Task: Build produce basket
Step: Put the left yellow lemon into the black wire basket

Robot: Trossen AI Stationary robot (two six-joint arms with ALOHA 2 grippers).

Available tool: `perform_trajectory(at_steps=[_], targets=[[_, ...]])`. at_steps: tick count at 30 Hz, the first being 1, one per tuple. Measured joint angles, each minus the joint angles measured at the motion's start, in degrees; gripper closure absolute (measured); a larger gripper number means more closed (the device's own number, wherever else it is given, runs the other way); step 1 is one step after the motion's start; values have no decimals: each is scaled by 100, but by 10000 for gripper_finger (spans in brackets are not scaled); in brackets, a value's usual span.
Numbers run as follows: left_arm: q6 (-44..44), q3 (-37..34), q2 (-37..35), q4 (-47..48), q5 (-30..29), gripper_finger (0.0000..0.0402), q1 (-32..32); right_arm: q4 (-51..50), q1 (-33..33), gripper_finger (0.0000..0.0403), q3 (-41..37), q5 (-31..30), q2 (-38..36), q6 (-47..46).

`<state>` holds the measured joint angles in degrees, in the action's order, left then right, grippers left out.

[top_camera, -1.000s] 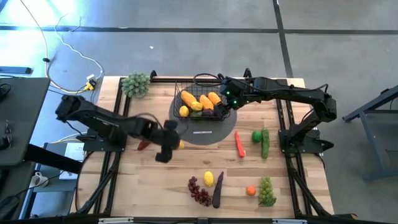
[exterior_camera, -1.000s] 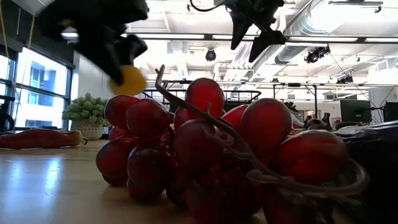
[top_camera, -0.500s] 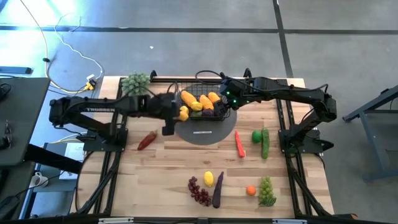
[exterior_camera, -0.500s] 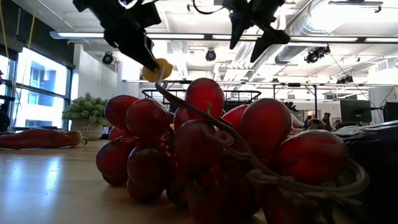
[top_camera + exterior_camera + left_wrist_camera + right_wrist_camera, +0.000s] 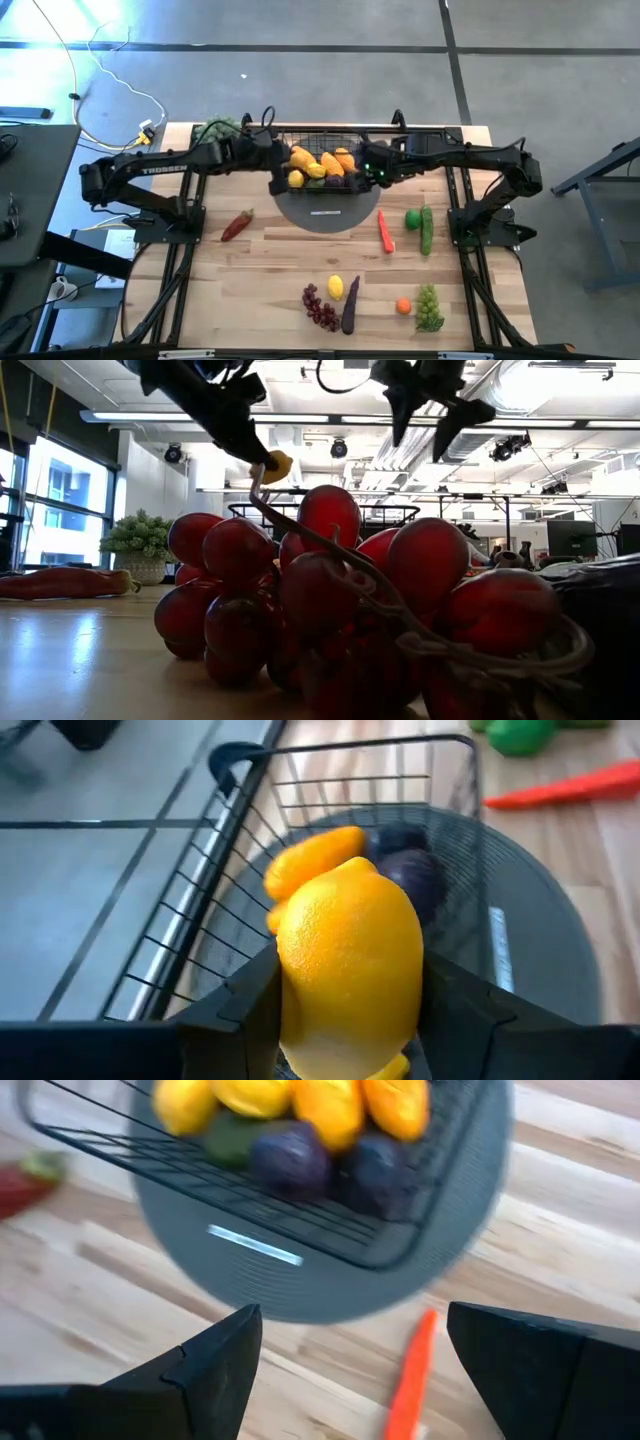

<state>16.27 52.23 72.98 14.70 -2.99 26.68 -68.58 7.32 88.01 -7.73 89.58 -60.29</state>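
The black wire basket (image 5: 325, 165) stands on a round grey disc (image 5: 326, 208) at the table's far middle. Mangoes, a lemon and purple produce (image 5: 292, 1158) lie in it. My left gripper (image 5: 350, 1010) is shut on a yellow lemon (image 5: 348, 965) in the air at the basket's left end (image 5: 240, 830). In the low view the lemon (image 5: 275, 463) hangs high above the table. My right gripper (image 5: 350, 1370) hovers open above the basket's right end, touching nothing. My left gripper pinches the lemon's two opposite sides (image 5: 290, 990) between its two fingers (image 5: 245, 1015). The fingers come from the table's left, slanting down. The lemon is lifted clear, above the basket's left rim.
Loose produce lies on the wood: a red pepper (image 5: 236, 225), a carrot (image 5: 385, 232), a round green fruit (image 5: 413, 219), a cucumber (image 5: 427, 230), a lemon (image 5: 336, 288), purple grapes (image 5: 320, 307), an eggplant (image 5: 349, 305), an orange (image 5: 403, 306) and green grapes (image 5: 429, 308). A leafy bunch (image 5: 215, 130) stands far left.
My left gripper has carried the lemon from the table's middle left toward the far edge and up, to the basket's left end, turning as it went. My right gripper has rolled and shifted a little toward the table's right, staying open.
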Motion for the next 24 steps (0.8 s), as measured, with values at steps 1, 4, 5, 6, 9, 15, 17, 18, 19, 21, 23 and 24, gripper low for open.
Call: perform_trajectory(at_steps=[1,4,5,6,9,15,17,18,19,21,23,24], targets=[[0,0,32,-55,0,232,60,-104,-69,103,0,-77,0,-138],[128,0,126,-179,36,232,215,-480,-273,103,-2,-330,0,-661],[189,0,179,-186,85,231,251,-611,-343,103,-2,-403,0,-864],[226,0,242,-177,99,230,282,-756,-417,103,-2,-457,0,-1068],[238,0,403,-164,97,222,325,-1119,-670,103,-2,-677,0,-1721],[240,0,674,-169,99,191,340,-1737,-1141,103,-7,-866,0,-2803],[240,0,732,-171,100,179,340,-1905,-1275,103,-7,-909,0,-3143],[240,0,750,-166,99,173,340,-2009,-1352,103,-7,-944,0,-3337],[240,0,760,-167,99,167,340,-2107,-1425,103,-7,-975,0,-3534],[239,0,770,-168,96,156,325,-2140,-1567,103,-120,-1001,-7,-3901],[240,0,775,-160,88,145,325,-2144,-1709,103,-334,-954,9,-4245],[239,0,775,-160,86,140,323,-2133,-1776,103,-453,-891,9,-4387]])
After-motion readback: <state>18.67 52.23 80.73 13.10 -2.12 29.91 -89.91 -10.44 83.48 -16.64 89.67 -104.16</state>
